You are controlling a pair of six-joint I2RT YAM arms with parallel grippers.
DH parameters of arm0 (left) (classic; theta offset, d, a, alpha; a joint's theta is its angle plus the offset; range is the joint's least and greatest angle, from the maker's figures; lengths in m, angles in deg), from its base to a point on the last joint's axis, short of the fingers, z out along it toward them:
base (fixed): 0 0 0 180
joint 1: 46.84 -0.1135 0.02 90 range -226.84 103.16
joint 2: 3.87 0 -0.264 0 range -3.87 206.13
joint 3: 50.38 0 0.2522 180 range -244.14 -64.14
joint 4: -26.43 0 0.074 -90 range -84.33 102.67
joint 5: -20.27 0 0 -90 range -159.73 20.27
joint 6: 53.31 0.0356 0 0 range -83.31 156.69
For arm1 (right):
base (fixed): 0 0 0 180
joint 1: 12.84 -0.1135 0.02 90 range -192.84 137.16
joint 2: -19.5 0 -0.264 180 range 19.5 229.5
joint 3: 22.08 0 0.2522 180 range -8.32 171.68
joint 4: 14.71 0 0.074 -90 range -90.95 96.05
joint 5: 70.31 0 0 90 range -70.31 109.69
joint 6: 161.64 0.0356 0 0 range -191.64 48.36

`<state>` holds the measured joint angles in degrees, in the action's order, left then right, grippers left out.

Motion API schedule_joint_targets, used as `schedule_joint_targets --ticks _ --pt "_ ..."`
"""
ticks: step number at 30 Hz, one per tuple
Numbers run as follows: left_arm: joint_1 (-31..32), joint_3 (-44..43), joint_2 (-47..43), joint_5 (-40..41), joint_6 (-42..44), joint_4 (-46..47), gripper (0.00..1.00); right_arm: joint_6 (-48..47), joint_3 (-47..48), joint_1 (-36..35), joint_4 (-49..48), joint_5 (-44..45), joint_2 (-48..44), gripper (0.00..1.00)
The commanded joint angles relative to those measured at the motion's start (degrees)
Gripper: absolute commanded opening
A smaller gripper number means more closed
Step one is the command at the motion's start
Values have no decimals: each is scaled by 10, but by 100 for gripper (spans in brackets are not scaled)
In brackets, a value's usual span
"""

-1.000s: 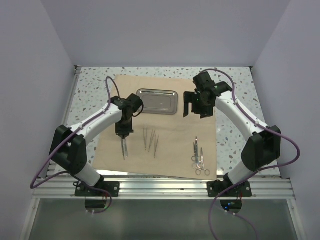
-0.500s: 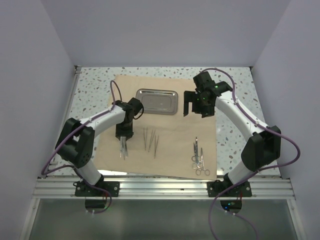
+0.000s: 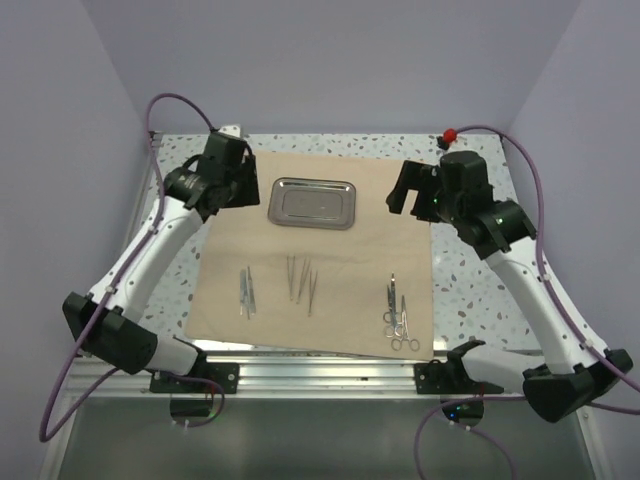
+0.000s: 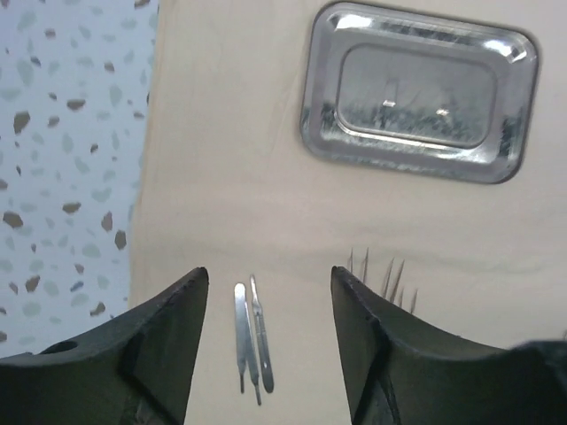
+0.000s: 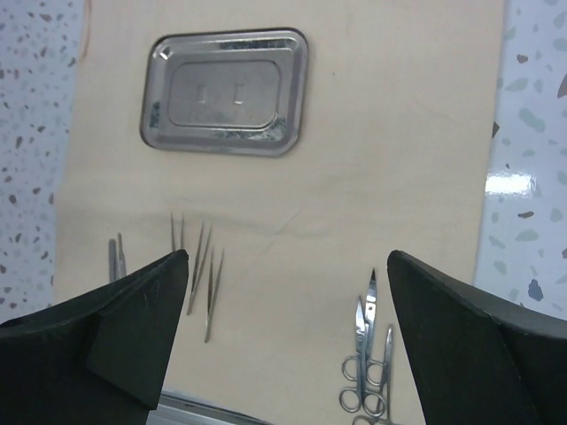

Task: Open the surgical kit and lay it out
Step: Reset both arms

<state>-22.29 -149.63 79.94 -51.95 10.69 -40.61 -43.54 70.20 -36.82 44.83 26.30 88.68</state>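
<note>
Speckled worktop (image 3: 350, 145) carries the tan cloth wrap (image 3: 340, 250), spread out flat. On the wrap, the steel tray (image 3: 313, 203) sits at the far middle. Closer to my bases lie three scalpels (image 3: 247, 292) on the left, the tweezers (image 3: 301, 280) near them toward the middle, and the ring-handled instruments (image 3: 397, 313) on the right. My left end effector (image 4: 268, 276) hangs above the wrap's far left edge, jaws parted and gripping nothing. My right end effector (image 5: 288, 258) hangs over the far right edge, jaws spread wide, also gripping nothing.

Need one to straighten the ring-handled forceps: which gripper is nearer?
Right. The right gripper hovers beyond the forceps, at the cloth's far-right edge; the left gripper is at its far-left corner.
</note>
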Motion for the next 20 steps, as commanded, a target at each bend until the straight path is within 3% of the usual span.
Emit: schedule_joint_targets --ticks 1,6,11,17,20 --pt "-34 -13 -35 -55 45 73 64 22 -22 0 -46 22 -27 98" --pt "-69 5 -45 -106 52 99 74 50 -59 -1 -67 16 -71 98" --pt "-85 8 -46 -108 60 92 77 55 -99 0 -104 7 -113 98" --pt "-88 15 -53 -103 60 95 77 50 -85 -1 -103 -7 -103 98" --pt "-89 20 -60 -90 61 101 84 39 -75 0 -106 -13 -94 98"
